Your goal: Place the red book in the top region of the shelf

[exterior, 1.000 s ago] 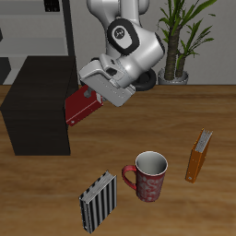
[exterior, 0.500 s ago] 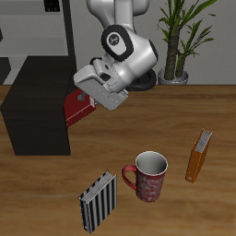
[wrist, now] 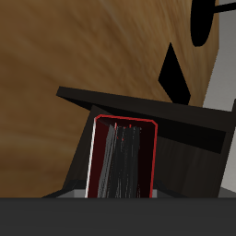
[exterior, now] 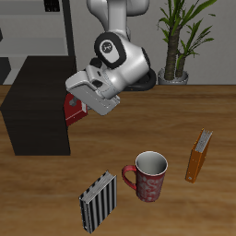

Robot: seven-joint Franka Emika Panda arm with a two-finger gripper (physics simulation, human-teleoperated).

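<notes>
The red book [exterior: 74,112] is held in my gripper [exterior: 81,100], in the air beside the upper corner of the black shelf [exterior: 37,101]. Only the book's held end shows by the hand in the exterior view. In the wrist view the red book [wrist: 124,157] runs between my fingers, its red cover framing dark page edges, with the shelf [wrist: 184,124] just beyond it. The gripper is shut on the book.
A red patterned mug [exterior: 147,175] stands near the table's front. A black-and-white striped book [exterior: 97,200] stands beside it. An orange book [exterior: 198,155] stands farther off. A potted plant [exterior: 177,46] and a tall grey rack [exterior: 46,28] are at the back.
My gripper has carried the red book sideways toward the black shelf. The other things have not moved.
</notes>
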